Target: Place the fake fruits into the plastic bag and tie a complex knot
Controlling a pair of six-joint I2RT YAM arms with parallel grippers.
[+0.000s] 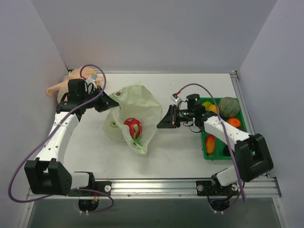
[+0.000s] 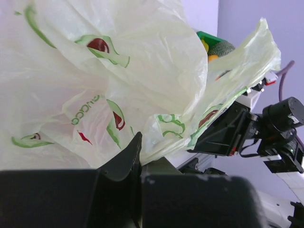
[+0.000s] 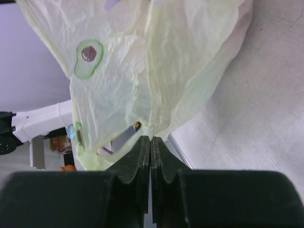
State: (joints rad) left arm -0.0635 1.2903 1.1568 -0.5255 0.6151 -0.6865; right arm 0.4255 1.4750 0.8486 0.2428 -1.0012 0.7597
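Observation:
The pale green plastic bag (image 1: pixel 135 102) lies open at the table's middle, a pink dragon fruit (image 1: pixel 133 127) resting inside it. My left gripper (image 1: pixel 113 101) is shut on the bag's left rim; in the left wrist view the film (image 2: pixel 95 85) bunches where the fingertips (image 2: pixel 135 147) meet. At the bag's right rim my right gripper (image 1: pixel 160 123) is shut on it, its jaws pressed together on a fold (image 3: pixel 151 128). More fake fruits sit in the green tray (image 1: pixel 243 119): a grey-green netted melon, a yellow piece (image 1: pixel 207 104), an orange (image 1: pixel 233 122).
A peach-orange bag (image 1: pixel 71 81) lies at the back left behind the left arm. An orange-red fruit (image 1: pixel 210 143) and a dark piece (image 1: pixel 227 150) sit at the tray's near end. Walls close in the table on three sides.

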